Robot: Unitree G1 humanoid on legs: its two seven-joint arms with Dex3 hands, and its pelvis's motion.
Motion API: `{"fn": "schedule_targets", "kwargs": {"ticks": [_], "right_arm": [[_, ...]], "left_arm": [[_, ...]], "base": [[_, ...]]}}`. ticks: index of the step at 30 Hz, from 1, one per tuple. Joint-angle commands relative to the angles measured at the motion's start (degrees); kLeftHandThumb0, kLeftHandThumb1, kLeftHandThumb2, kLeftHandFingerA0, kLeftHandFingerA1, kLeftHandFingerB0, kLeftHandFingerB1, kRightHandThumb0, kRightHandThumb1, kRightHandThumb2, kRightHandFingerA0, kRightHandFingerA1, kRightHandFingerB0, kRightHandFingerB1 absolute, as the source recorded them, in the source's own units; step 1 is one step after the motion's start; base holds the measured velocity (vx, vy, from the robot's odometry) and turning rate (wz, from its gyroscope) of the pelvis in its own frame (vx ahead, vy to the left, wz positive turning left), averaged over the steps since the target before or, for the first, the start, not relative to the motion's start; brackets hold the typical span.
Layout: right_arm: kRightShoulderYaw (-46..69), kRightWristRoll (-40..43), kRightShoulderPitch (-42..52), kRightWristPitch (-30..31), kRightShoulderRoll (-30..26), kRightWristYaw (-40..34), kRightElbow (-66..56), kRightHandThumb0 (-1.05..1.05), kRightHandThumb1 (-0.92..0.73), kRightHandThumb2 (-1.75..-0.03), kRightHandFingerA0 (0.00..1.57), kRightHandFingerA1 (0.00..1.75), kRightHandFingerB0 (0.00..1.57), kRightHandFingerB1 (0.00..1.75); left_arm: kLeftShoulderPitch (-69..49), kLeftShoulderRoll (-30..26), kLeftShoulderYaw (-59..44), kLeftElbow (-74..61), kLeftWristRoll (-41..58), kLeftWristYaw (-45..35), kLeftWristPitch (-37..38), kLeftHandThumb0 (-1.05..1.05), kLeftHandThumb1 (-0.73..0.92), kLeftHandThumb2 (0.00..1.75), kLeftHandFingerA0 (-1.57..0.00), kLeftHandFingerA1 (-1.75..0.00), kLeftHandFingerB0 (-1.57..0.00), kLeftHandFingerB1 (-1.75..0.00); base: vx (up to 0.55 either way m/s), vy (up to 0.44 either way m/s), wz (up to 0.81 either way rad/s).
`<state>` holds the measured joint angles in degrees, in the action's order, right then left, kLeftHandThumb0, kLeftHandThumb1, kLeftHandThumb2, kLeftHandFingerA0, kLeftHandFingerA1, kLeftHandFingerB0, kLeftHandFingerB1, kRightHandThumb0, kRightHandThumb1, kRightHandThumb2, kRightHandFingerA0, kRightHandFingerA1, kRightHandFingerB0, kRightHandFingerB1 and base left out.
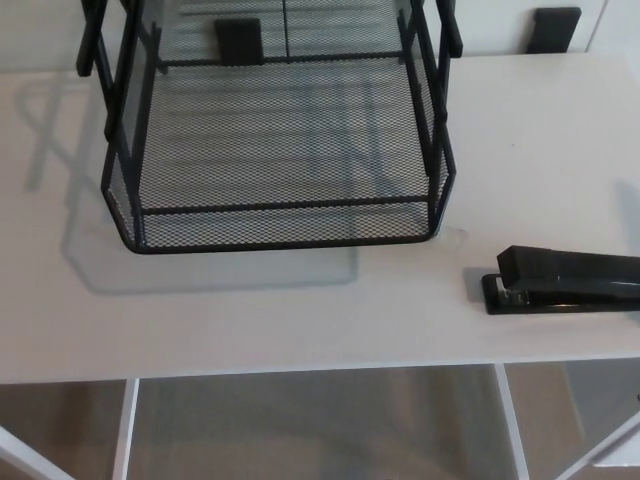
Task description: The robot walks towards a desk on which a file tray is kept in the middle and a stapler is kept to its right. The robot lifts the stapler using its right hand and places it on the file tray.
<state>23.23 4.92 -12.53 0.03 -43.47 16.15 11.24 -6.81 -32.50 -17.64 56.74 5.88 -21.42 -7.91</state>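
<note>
A black wire-mesh file tray stands on the white desk, filling the upper middle of the head view, its open front facing me. To its right a black stapler lies flat on the desk, its long side across the picture and its far end cut off by the right edge. The tray's bottom shelf holds nothing. Neither of my hands shows in the view.
The desk's front edge runs across the lower picture, with white frame legs and beige floor below it. Two black blocks sit beyond the desk's far edge.
</note>
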Motion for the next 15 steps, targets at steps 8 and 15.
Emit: {"fn": "schedule_targets", "kwargs": {"ticks": [8,15], "right_arm": [[-12.8,3.2,-3.8,16.3,-4.9,15.3,-17.3,-0.62,-0.59,-0.6,0.15,0.35,0.1,0.22],[-25.1,-2.8,-9.9,17.1,-5.6,19.4,-15.0,-0.6,-0.56,-0.57,0.19,0.38,0.15,0.27]], "left_arm": [[-0.7,-0.9,-0.8,-0.5,0.8,-0.5,0.4,-0.35,0.6,1.11,-0.02,-0.49,0.0,-0.49],[-0.6,-1.1,-0.6,-0.6,0.3,-0.2,1.0,-0.62,0.81,0.63,-0.24,-0.43,-0.13,-0.33]], "base": [[0.0,0.0,0.0],[0.0,0.0,0.0]]}}
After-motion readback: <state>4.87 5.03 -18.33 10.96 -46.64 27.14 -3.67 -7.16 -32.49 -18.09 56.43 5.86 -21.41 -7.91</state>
